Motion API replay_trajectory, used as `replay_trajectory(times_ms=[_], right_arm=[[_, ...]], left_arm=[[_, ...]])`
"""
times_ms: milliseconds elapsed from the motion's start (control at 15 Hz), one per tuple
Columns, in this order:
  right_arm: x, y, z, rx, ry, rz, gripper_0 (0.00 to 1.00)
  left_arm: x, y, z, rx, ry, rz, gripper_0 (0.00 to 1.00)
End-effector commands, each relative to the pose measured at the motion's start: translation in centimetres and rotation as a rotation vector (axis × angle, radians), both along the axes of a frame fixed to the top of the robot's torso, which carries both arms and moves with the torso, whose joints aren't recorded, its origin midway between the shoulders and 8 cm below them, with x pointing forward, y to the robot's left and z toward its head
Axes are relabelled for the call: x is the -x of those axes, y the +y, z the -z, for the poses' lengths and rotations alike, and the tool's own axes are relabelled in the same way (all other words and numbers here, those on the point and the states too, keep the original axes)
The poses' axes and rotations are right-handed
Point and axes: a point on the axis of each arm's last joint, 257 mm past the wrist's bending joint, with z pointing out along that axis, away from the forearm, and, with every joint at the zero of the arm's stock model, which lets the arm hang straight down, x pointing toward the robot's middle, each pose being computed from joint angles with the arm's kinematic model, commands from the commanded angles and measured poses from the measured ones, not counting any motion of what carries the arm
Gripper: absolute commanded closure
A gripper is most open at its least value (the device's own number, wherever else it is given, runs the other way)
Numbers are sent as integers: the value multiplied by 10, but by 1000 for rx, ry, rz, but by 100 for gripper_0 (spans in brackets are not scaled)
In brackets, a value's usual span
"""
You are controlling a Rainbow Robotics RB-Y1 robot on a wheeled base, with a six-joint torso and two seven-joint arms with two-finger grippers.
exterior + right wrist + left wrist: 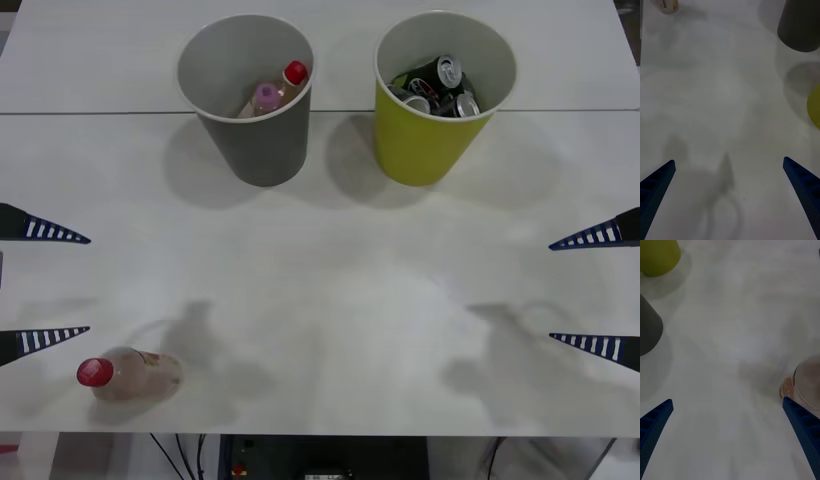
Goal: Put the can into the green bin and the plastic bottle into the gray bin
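Note:
The plastic bottle [130,373] lies on its side near the table's front left corner, red cap pointing left; it also shows as the plastic bottle [807,384] and the plastic bottle [667,4]. My left gripper [88,284] hangs open at the left edge, just behind the bottle and apart from it. At the right edge my right gripper [550,291] is open and holds nothing. The gray bin [250,140] stands upright at the back left with a pink-capped and a red-capped bottle inside. The green bin [425,150] stands to its right and holds several cans [440,88].
A seam [100,112] runs across the white table behind the bins. The wide stretch of tabletop [330,300] between the two grippers is bare. Cables and dark equipment [320,462] sit below the table's front edge.

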Motion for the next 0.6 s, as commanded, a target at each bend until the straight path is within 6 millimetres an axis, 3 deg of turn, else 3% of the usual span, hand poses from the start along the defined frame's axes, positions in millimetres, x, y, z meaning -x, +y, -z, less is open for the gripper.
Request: replay_trajectory(times_ms=[67, 400, 600], right_arm=[[0, 0, 0, 0, 0, 0, 0], [0, 0, 0, 0, 0, 0, 0], [0, 0, 0, 0, 0, 0, 0]], left_arm=[[6, 14, 6, 14, -1, 30, 0], [17, 42, 22, 14, -17, 73, 0], [33, 53, 46, 76, 4, 90, 0]])
